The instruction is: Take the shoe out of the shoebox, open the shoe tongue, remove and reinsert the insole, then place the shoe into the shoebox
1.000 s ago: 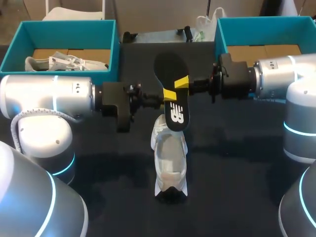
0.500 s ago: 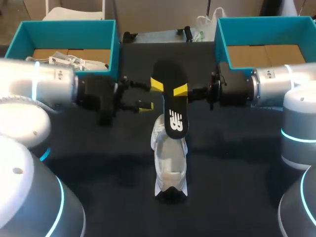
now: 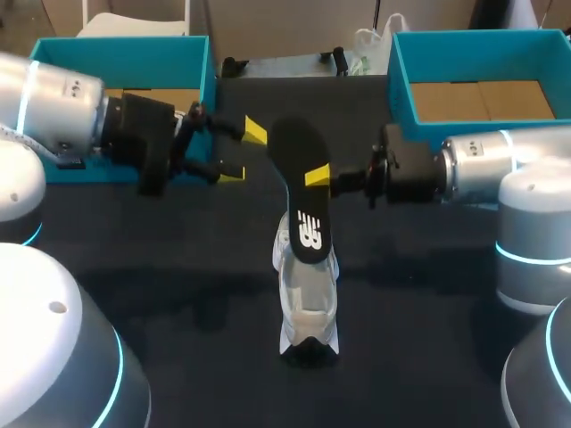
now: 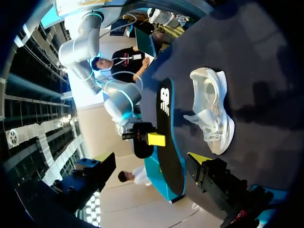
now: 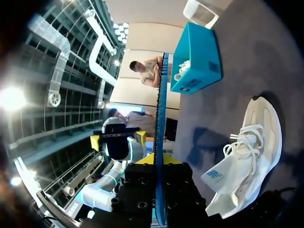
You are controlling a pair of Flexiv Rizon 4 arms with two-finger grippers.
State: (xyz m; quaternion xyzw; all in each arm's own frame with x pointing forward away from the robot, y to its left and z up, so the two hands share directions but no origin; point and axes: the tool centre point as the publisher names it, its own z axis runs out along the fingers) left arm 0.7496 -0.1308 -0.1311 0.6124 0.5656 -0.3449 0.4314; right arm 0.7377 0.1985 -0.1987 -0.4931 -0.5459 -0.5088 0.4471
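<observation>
Jaws pinching the black insole (image 3: 299,152), right gripper (image 3: 315,177) holds it over the white sneaker (image 3: 308,294); left gripper (image 3: 244,152) is spread wide.

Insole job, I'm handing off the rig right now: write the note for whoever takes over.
Left gripper: open, empty, beside the upper end of the insole, not touching it.
Right gripper: shut on the insole, held on edge, lower end near the opening of the shoe.
The shoe lies on the table, tongue apparently pulled open.
Right box: empty.
Done: shoe out, insole out.
Left: reinsert the insole, put the shoe in the box.
</observation>
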